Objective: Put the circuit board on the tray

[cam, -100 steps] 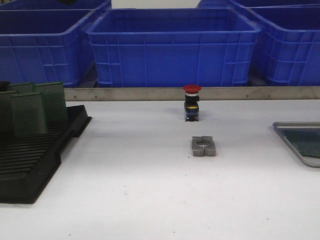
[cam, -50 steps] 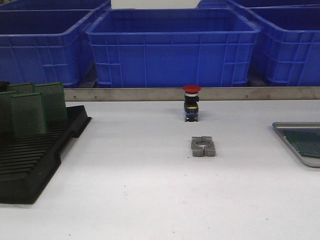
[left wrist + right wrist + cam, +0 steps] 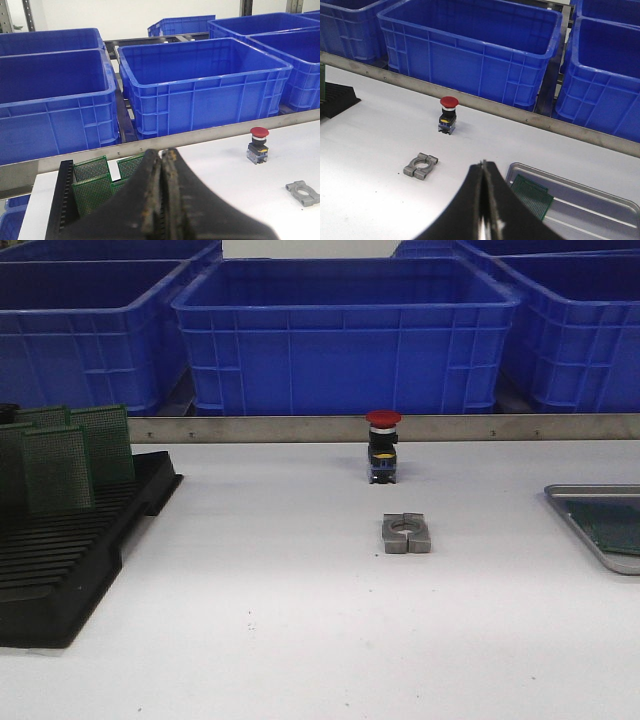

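Nothing on the table is shifting between the earlier front frames and this one; we are seeing every object sitting where it was.

At the far left of the front frame, the black slotted rack point(image 3: 70, 555) is holding several green boards point(image 3: 58, 468) upright in its slots. We are seeing our left gripper point(image 3: 163, 200) only in its wrist view, where its two fingers are pressing together with nothing between them, above the rack and its boards point(image 3: 90, 184). Across the upper part of the frame, blue bins point(image 3: 345, 330) are lining up behind a metal rail point(image 3: 320, 428).

Moving toward the centre, a red-capped push button point(image 3: 383, 445) is standing upright on the white table point(image 3: 280, 620), and a small grey metal clamp point(image 3: 406, 533) is lying just below it in the frame, apart from it.

At the right edge, the tray point(image 3: 565, 502) is lying flat, partly cut off by the frame, with the circuit board point(image 3: 612, 525) already resting inside it. Our right gripper point(image 3: 484, 210) is showing only in its own wrist view, fingers closed together and empty, with the tray point(image 3: 580, 192) and its circuit board point(image 3: 532, 196) beside them.
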Available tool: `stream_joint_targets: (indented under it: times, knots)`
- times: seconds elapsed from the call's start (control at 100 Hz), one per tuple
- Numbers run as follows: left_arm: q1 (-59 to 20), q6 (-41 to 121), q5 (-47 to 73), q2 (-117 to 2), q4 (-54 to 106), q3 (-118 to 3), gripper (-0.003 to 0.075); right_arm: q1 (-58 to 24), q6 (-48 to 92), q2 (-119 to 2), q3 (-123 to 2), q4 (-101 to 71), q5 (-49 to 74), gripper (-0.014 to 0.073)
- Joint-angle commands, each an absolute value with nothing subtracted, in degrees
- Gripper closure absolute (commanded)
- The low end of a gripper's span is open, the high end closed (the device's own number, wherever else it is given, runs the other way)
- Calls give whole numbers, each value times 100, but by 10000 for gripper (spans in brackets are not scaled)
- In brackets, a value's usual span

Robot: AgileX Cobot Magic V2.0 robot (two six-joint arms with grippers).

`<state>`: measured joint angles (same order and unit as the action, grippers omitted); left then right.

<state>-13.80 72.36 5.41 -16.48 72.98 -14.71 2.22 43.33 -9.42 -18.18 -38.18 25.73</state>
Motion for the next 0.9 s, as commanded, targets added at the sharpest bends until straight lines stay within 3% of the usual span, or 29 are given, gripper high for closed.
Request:
stream_joint_targets:
  times: [0.0, 0.72, 0.81, 0.89]
  knots:
    - [-1370, 7170, 391, -1656, 7395, -1586, 741, 223, 4399, -987, -1958, -3929, 2268, 653]
    - [-1370, 7170, 227, -1666, 7371, -1586, 741, 223, 4399, -988, -1958, -3929, 2274, 653]
    - [-1299, 7104, -70, -1590, 7003, -1586, 741, 223, 4399, -988, -1958, -3929, 2274, 653]
    - [-1151, 6084, -179, -1509, 5985, -1576, 741, 223, 4399, -988, -1958, -3929, 2274, 653]
